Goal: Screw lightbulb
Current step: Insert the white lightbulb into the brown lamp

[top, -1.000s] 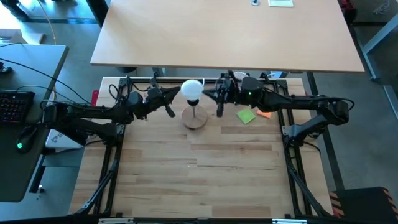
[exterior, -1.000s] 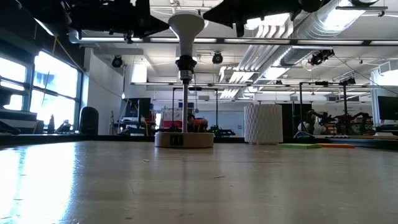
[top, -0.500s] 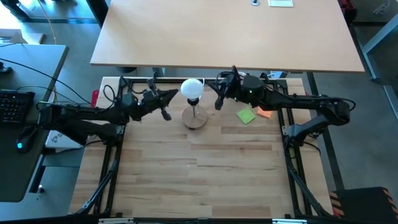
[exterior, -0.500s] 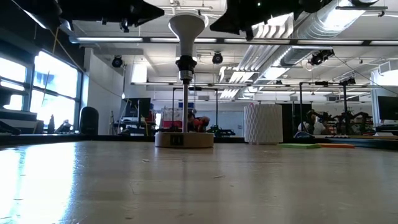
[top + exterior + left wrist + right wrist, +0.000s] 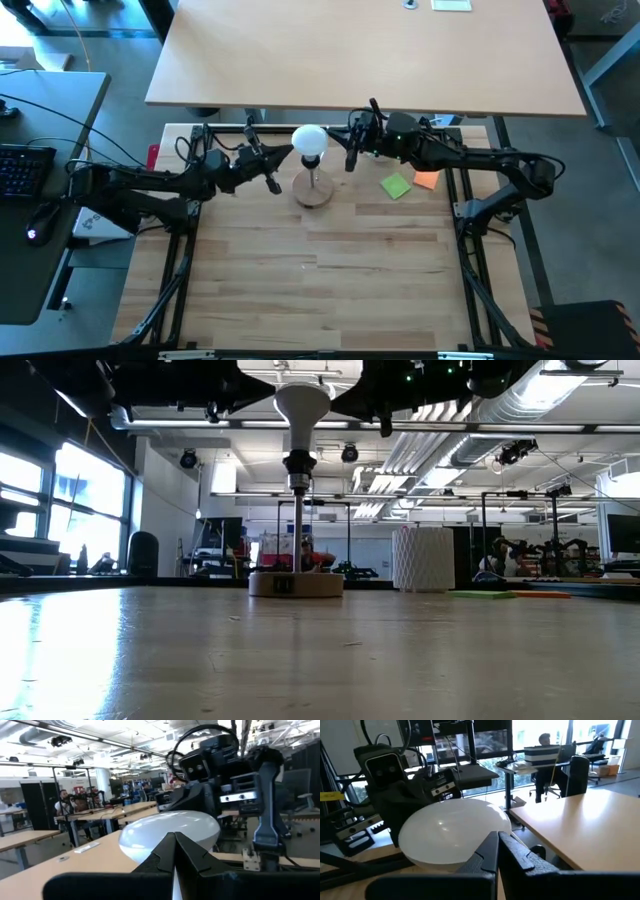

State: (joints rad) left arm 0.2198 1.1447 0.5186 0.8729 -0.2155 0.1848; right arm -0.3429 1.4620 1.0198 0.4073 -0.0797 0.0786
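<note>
The wooden surface (image 5: 320, 270) carries a round wooden stand (image 5: 315, 190) near its far edge. From the stand's black socket (image 5: 298, 464) the lightbulb (image 5: 309, 141) rises upright, globe on top. To one side of the stand a white perforated cup (image 5: 422, 559) stands on the surface; what it holds cannot be made out. Beside that, a green note (image 5: 396, 186) and an orange note (image 5: 426, 180) lie flat. The left claw (image 5: 283, 155) sits just left of the lightbulb's globe, fingers pressed together and holding nothing. The right claw (image 5: 340, 140) sits just right of the globe, fingers likewise together and empty.
</note>
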